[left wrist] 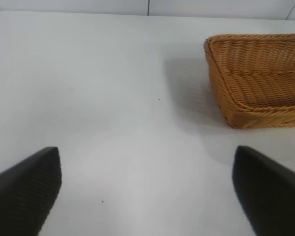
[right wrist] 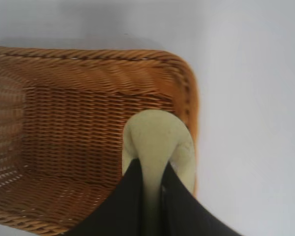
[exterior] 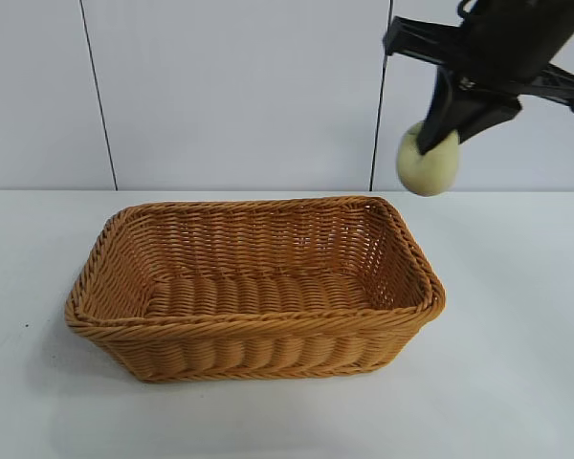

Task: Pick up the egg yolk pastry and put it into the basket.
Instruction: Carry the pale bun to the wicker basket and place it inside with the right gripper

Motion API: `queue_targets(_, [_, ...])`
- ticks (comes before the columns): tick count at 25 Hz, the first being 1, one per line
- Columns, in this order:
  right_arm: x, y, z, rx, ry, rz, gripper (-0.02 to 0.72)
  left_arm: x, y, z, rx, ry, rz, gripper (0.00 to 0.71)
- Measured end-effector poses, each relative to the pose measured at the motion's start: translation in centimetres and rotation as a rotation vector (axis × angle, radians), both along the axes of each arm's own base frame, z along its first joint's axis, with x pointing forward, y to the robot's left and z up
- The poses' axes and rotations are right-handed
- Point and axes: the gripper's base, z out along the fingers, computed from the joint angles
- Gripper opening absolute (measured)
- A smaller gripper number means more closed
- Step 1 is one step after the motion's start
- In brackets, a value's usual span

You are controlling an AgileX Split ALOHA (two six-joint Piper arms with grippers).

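The pale yellowish egg yolk pastry (exterior: 427, 163) hangs in the air, pinched by my right gripper (exterior: 438, 142), high above the far right corner of the basket (exterior: 258, 337). In the right wrist view the pastry (right wrist: 157, 140) is squeezed between the two black fingers (right wrist: 179, 206) over the basket's end rim (right wrist: 189, 88). The orange-brown woven basket is empty inside. My left gripper (left wrist: 147, 184) is open and empty over bare table, apart from the basket's end (left wrist: 255, 110); it does not show in the exterior view.
The white table (exterior: 517, 382) carries only the basket. A white panelled wall (exterior: 230, 86) stands behind it.
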Motion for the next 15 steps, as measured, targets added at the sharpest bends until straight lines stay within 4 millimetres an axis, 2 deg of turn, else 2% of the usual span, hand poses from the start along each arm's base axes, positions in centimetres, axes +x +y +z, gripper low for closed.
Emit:
queue_targets(4, [-1.0, 3.5, 0.3, 0.032, -0.06, 0.08, 0.022, 0.0, 0.0, 0.0, 0.0, 0.0, 0.0, 0.696])
queue_targets(7, [-1.6, 5.2, 0.6, 0.059, -0.1, 0.112, 0.022, 0.0, 0.0, 0.0, 0.0, 0.0, 0.0, 0.696])
queue_targets(11, [-1.6, 6.6, 0.0, 0.093, -0.103, 0.115, 0.022, 0.0, 0.0, 0.0, 0.0, 0.0, 0.0, 0.696])
queue_targets(15, [-0.9, 7.2, -1.9, 0.108, -0.059, 0.093, 0.022, 0.0, 0.0, 0.0, 0.0, 0.0, 0.0, 0.696])
